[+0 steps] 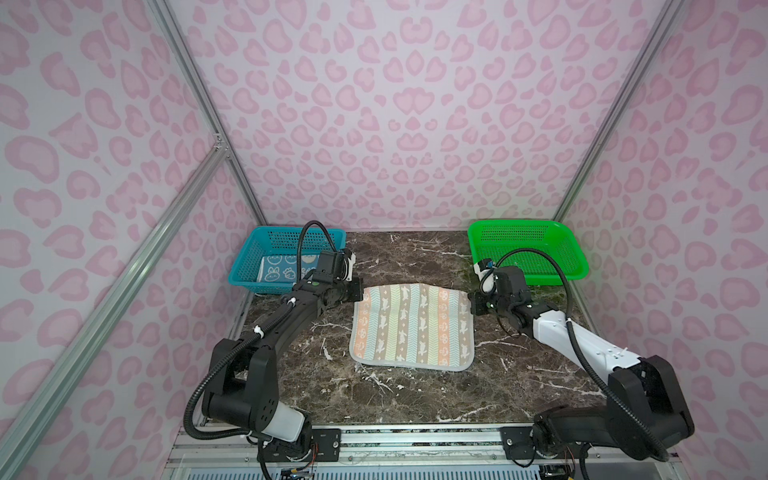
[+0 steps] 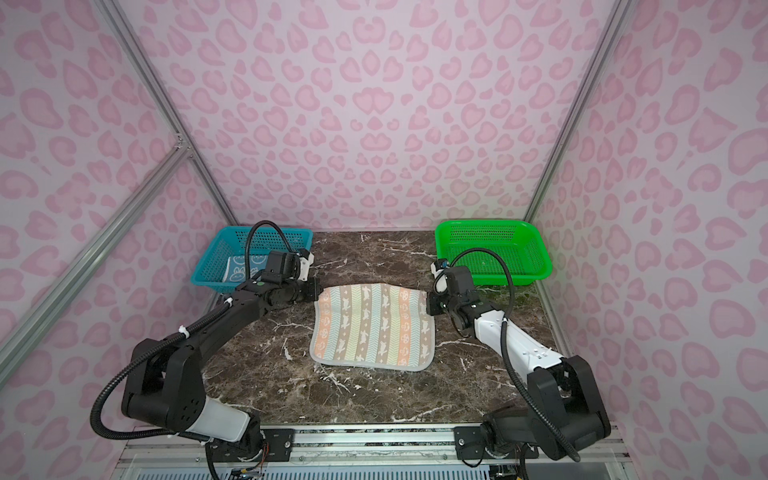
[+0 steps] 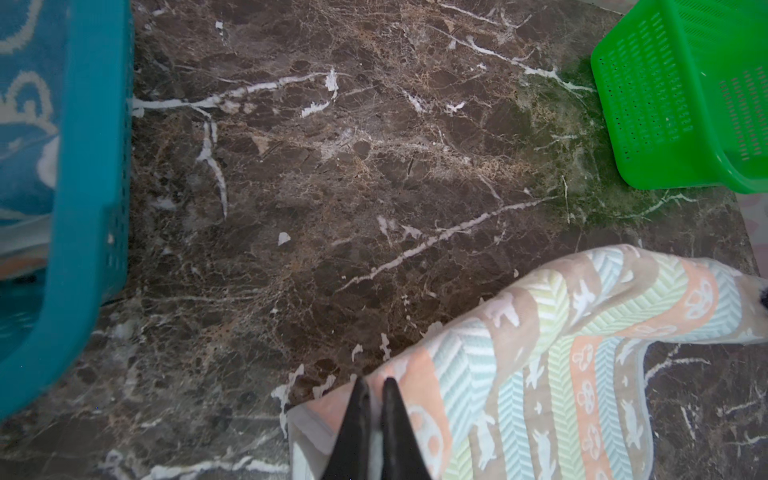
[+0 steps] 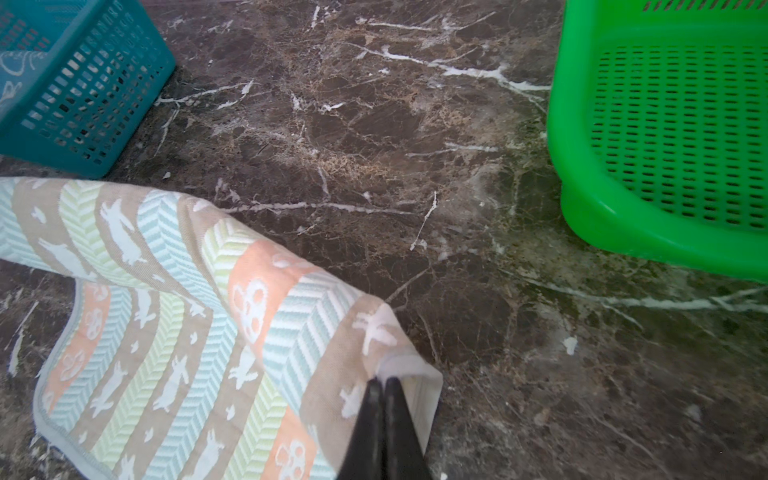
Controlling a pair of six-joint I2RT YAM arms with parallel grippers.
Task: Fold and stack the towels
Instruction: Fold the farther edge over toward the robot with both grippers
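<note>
Left hand (image 3: 374, 384) pressed together, pinching far left corner of striped towel (image 1: 411, 328). Right hand (image 4: 380, 382) likewise, pinching far right corner. Towel's far edge lifted off bench (image 1: 415, 395), near edge lying flat, mid-bench between arms. Blue towel (image 1: 282, 270) inside blue basket (image 1: 245, 266), far left. Green basket (image 1: 540, 239) far right.

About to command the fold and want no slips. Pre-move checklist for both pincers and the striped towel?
1. Left pincer shut on a far corner of the striped towel: ok.
2. Right pincer shut on the other far corner: ok.
3. Towel's near edge flat on the table: ok.
4. Fold path over the towel free of other things: ok.
5. One layer only in each pincer: cannot tell.
</note>
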